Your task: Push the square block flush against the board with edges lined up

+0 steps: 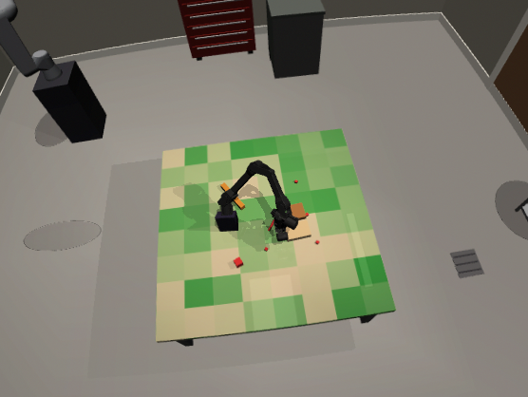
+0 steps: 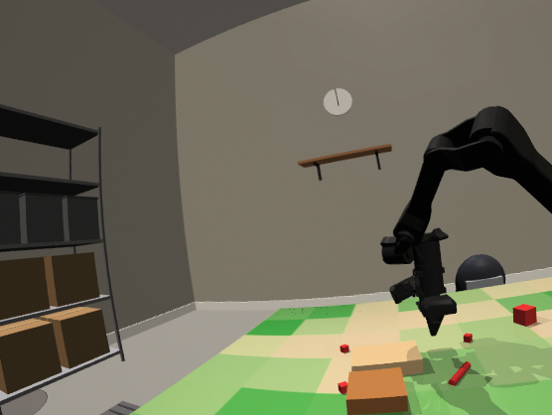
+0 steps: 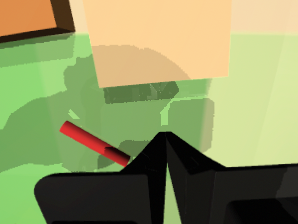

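The orange square block (image 1: 298,210) (image 2: 375,383) (image 3: 25,17) lies flat beside the light tan board (image 1: 299,231) (image 2: 384,354) (image 3: 160,40). In the wrist view a narrow strip of table shows between the block's dark side and the board's long side, and the board's near end reaches closer to the gripper than the block does. My gripper (image 2: 434,334) (image 3: 164,137) is shut and empty. It hangs above the table just off the board's near end, touching neither part. In the top view the arm hides part of the board's near end.
A red cylinder (image 1: 271,224) (image 2: 460,373) (image 3: 95,144) lies near the gripper, on the block's side. A small red cube (image 1: 307,215) (image 2: 343,387) lies by the block's far side, another (image 1: 317,242) (image 2: 345,348) beyond the board. A larger red cube (image 1: 238,262) (image 2: 524,315) and an orange bar (image 1: 239,203) lie farther off.
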